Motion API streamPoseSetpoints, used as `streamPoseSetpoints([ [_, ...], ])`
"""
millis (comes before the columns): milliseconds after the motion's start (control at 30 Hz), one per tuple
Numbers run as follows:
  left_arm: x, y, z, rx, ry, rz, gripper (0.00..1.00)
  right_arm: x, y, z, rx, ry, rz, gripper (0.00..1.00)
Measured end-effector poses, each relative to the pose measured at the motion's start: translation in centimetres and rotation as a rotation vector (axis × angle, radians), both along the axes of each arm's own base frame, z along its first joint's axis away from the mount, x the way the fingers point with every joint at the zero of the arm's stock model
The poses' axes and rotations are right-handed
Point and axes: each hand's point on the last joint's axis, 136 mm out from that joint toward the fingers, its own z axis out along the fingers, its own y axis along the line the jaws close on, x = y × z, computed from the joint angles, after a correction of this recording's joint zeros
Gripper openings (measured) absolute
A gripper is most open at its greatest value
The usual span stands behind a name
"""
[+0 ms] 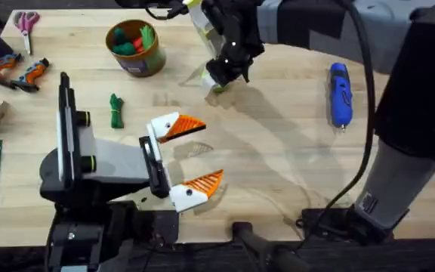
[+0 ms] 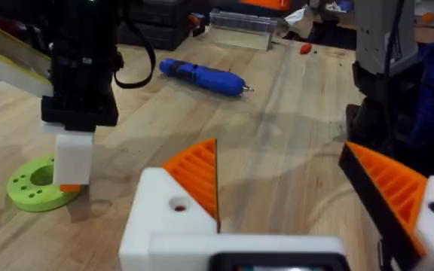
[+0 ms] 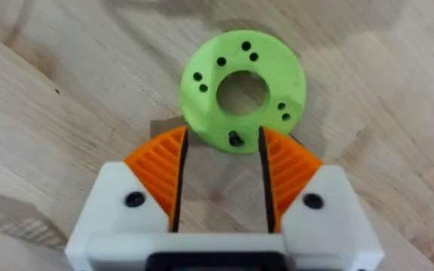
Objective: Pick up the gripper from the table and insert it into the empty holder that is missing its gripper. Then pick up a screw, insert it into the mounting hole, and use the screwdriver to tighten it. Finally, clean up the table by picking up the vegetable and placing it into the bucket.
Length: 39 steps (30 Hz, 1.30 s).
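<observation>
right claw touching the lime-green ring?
Cannot tell. In the right wrist view, the right claw straddles the near rim of the flat lime-green plastic ring; its orange ribbed pads look very close, but no clear contact or gap.

One screwdriver (image 1: 340, 94), one vegetable (image 1: 116, 110), one bucket (image 1: 136, 48), one green ring (image 3: 242, 89)

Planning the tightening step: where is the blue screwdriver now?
In the overhead view the screwdriver lies on the table's far right, beside the right arm, right of the right gripper.

Matt grained wood table (image 1: 278, 151); glossy blue plastic screwdriver (image 1: 340, 94); ribbed orange pads (image 3: 160, 169).
</observation>
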Motion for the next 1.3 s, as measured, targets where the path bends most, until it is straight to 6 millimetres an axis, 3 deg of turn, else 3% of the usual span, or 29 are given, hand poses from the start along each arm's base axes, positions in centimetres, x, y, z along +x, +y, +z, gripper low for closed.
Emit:
streamPoseSetpoints([
  [300,0.0,0.0,0.0,0.0,0.0,0.0,0.986,0.0,0.0,0.0,0.001,-0.002,0.0,0.444],
  [400,0.0,0.0,0.0,0.0,0.0,0.0,0.986,0.1,0.0,-0.3,-0.004,0.001,0.0,0.155],
  [567,0.0,0.0,0.0,0.0,0.0,0.0,0.986,0.1,0.0,-0.3,-0.004,-0.002,-0.001,0.123],
  [667,0.0,0.0,0.0,0.0,0.0,0.0,0.986,0.2,-0.1,-0.3,-0.008,-0.006,-0.001,0.019],
  [1300,0.0,0.0,0.0,0.0,0.0,0.0,0.985,0.8,-1.1,-0.2,-0.038,-0.021,-0.025,0.007],
])
